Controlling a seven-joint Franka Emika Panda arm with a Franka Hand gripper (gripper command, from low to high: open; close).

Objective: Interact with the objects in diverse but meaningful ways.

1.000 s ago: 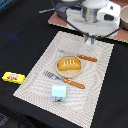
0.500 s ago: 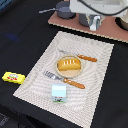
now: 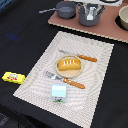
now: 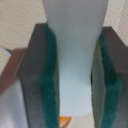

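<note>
My gripper (image 3: 90, 10) is at the back of the scene, over a grey pot (image 3: 83, 19), partly cut off by the exterior view's top edge. It is shut on the small white shaker (image 3: 90, 16). In the wrist view the green pads (image 4: 50, 82) press both sides of the white shaker (image 4: 75, 55). A flat yellow packet with a red mark (image 3: 13, 77) lies on the black table at the exterior view's left. The light-blue and white carton (image 3: 59, 93) stands upright on the near part of the striped placemat (image 3: 95, 47).
A plate with a bread roll (image 3: 69, 64) sits mid-placemat, between an orange-handled fork (image 3: 81, 56) and knife (image 3: 66, 80). A brown tray (image 3: 102, 27) at the back holds the pot; a second grey pot (image 3: 65, 9) and a bowl (image 3: 123, 17) flank it.
The arm has drawn back from the far edge of the placemat towards the tray and now hangs over the grey pot. The items on the placemat and the packet have not moved.
</note>
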